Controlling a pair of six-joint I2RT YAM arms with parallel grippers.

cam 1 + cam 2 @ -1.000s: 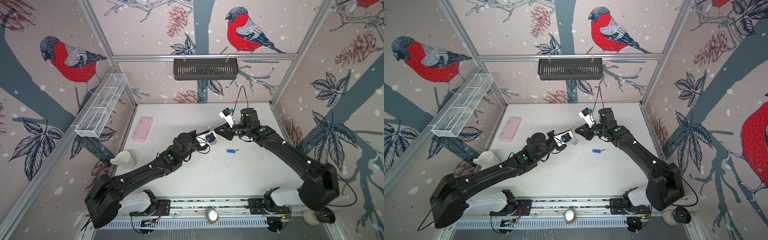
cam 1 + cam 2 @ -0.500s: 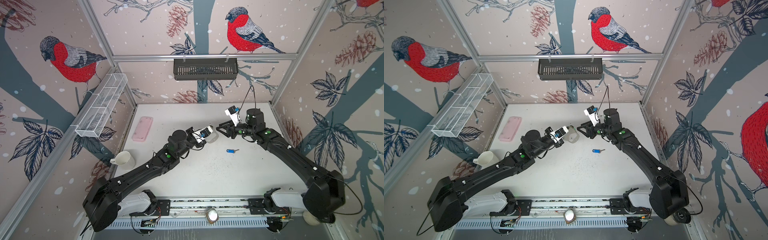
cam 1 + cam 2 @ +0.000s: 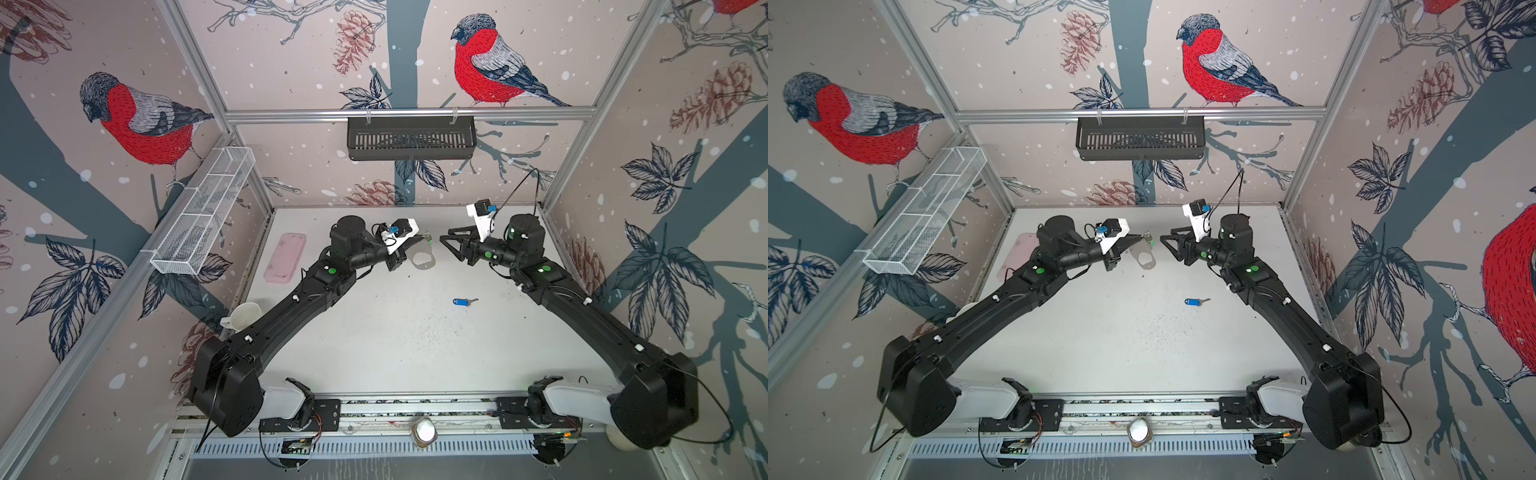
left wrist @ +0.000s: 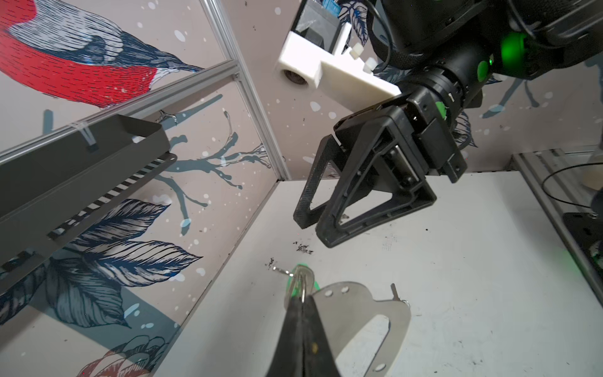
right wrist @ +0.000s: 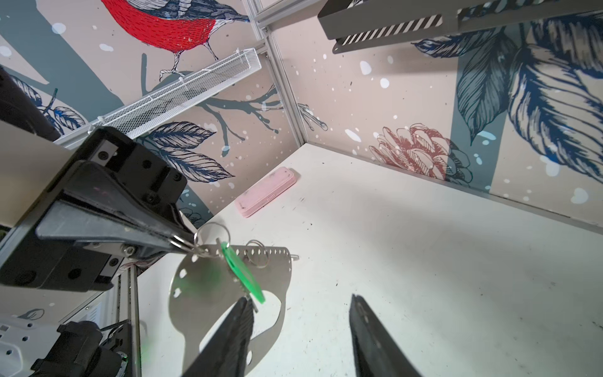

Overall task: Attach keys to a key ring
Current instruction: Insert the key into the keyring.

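Right claw (image 3: 450, 248) opened, apart from key ring (image 5: 202, 284)

The key ring (image 4: 359, 300) is cut off at the left wrist view's edge.

A pink oblong case (image 3: 286, 257) lies flat on the white table (image 3: 395, 353), near its left edge toward the back. A white cup (image 3: 243, 316) sits further forward at that same edge, well apart from the case. Fine dark specks (image 3: 415, 332) are scattered over the middle of the tabletop. A long white wire-mesh basket (image 3: 203, 212) hangs on the left wall, and a dark slotted shelf (image 3: 411, 137) hangs from the metal rail (image 3: 291, 114) across the back wall. The walls carry wallpaper with red-breasted birds (image 3: 486, 66), pine cones and leaves
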